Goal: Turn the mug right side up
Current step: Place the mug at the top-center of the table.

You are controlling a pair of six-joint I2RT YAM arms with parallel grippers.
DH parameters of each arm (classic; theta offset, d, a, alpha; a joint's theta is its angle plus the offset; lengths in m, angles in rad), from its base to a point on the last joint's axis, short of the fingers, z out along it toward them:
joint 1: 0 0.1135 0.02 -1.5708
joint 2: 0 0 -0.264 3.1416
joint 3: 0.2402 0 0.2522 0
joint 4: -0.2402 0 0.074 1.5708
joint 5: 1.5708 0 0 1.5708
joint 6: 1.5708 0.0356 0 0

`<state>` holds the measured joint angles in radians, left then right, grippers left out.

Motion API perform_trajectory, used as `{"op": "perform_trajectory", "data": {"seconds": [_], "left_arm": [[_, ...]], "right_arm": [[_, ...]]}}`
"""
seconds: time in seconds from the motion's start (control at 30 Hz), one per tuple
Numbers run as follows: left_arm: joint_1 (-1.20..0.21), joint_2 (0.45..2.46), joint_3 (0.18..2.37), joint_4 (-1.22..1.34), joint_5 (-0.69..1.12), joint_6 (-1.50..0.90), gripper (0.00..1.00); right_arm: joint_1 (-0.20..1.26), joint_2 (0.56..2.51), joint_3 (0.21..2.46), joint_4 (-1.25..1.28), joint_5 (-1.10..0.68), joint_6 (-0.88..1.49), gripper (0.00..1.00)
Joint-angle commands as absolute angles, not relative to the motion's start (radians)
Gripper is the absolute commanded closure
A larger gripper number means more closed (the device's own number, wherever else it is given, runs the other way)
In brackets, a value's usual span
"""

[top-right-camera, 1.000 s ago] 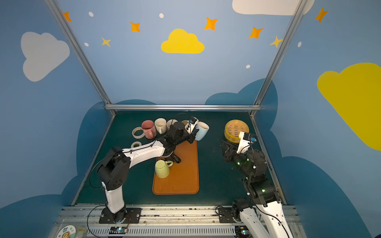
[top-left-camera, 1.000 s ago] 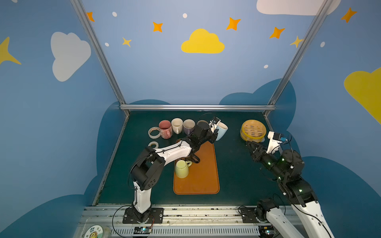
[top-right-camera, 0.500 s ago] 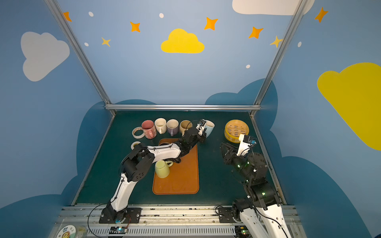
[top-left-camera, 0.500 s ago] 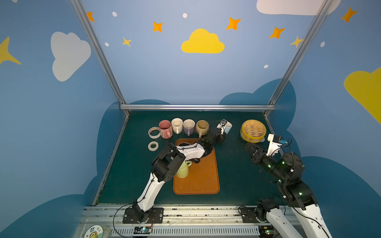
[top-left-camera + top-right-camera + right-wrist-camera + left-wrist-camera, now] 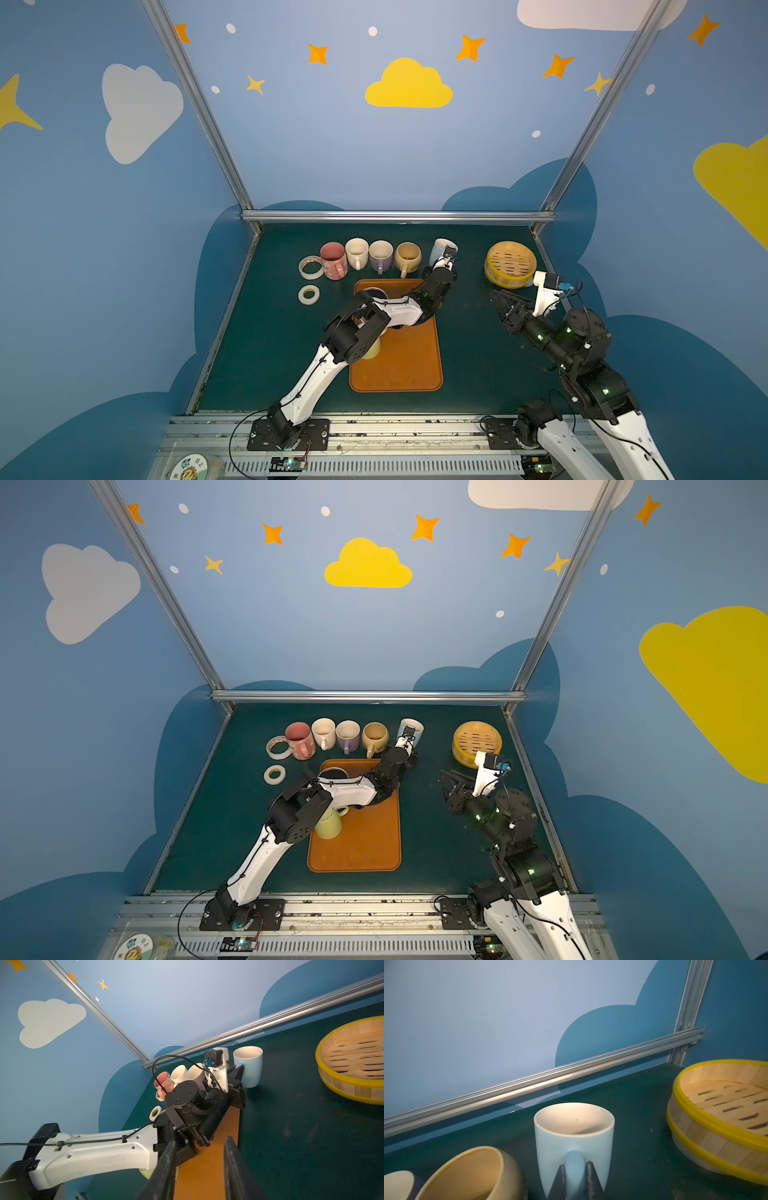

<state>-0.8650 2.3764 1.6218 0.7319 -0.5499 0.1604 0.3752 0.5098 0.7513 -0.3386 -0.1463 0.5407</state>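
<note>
Left hand (image 5: 575, 1168) pinching mug (image 5: 574, 1136) handle — arm outstretched, mug upright

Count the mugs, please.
7. Five in a back row: pink mug, cream mug, purple mug, tan mug, light blue mug. Two on the orange tray: dark mug, yellow mug, partly under the left arm; more may be hidden.

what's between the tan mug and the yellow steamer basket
The light blue mug, upright, its handle pinched by the left gripper; bare green table separates it from the steamer basket. Clearest in the left wrist view.
</note>
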Motion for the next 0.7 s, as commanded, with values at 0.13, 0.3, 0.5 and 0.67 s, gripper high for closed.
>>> {"op": "perform_trajectory", "data": {"seconds": [0.13,0.3,0.5,0.67], "left_arm": [[-0.871,2.391,1.681,0.872,-0.655,0.129,0.97],[-0.878,2.408,1.684,0.863,-0.689,0.108,0.97],[-0.887,2.420,1.690,0.851,-0.719,0.095,0.97],[-0.887,2.428,1.692,0.829,-0.737,0.073,0.97]], "right_arm": [[0.394,0.487,0.756,-0.323,-0.111,0.519,0.68],[0.402,0.477,0.755,-0.328,-0.101,0.513,0.68],[0.408,0.464,0.750,-0.331,-0.089,0.509,0.68],[0.414,0.454,0.748,-0.334,-0.080,0.502,0.68]]}}
